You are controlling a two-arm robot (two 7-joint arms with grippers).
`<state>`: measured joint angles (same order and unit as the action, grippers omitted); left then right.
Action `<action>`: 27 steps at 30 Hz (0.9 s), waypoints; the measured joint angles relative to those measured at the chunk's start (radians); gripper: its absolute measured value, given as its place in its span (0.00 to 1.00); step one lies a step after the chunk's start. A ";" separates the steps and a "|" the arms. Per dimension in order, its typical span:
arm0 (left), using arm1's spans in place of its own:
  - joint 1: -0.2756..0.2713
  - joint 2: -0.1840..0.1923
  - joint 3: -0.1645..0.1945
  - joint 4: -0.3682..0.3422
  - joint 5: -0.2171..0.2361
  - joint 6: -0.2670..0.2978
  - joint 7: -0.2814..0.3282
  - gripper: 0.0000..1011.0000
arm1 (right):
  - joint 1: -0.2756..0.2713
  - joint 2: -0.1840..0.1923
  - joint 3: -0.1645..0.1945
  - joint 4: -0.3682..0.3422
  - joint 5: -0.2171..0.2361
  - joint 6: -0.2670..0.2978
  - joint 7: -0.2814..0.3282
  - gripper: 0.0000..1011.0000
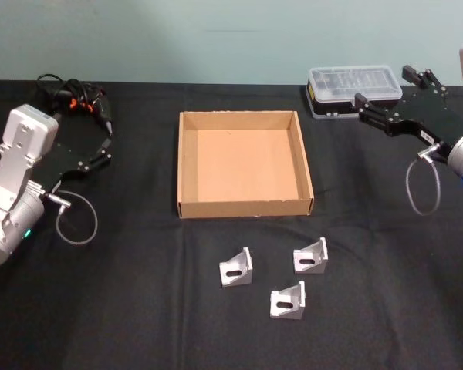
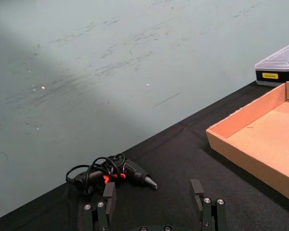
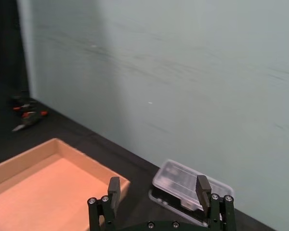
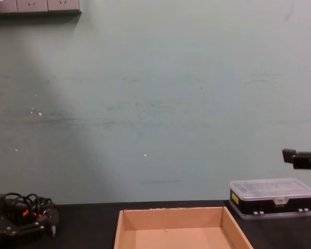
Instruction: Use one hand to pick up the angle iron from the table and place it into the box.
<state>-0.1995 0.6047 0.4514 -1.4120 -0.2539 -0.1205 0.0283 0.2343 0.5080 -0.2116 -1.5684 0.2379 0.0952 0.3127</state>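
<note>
Angle irons (image 1: 236,270) near box (image 1: 243,206), far from left gripper (image 2: 153,188), right gripper (image 3: 158,183), both spread

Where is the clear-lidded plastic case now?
In the head view the plastic case stands far right on the table, just beyond the right rear corner of the box, close by the right gripper.

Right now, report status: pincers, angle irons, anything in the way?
Left pincer, right pincer open, at table sides. Three angle irons on table, before box, untouched. Nothing between them and box.
</note>
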 joint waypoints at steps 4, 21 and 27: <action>0.000 0.000 0.000 0.000 0.000 0.000 0.000 0.99 | 0.018 0.052 0.002 -0.039 0.022 0.039 0.100 0.99; 0.000 0.000 0.000 0.000 0.000 0.000 0.000 0.99 | 0.097 0.233 -0.083 -0.084 0.132 0.147 0.405 0.99; 0.000 0.000 0.000 0.000 0.000 0.000 0.000 0.99 | 0.115 0.275 -0.142 -0.085 0.140 0.173 0.483 0.99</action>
<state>-0.1996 0.6047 0.4514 -1.4120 -0.2539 -0.1205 0.0283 0.3490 0.7830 -0.3532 -1.6529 0.3780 0.2681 0.7959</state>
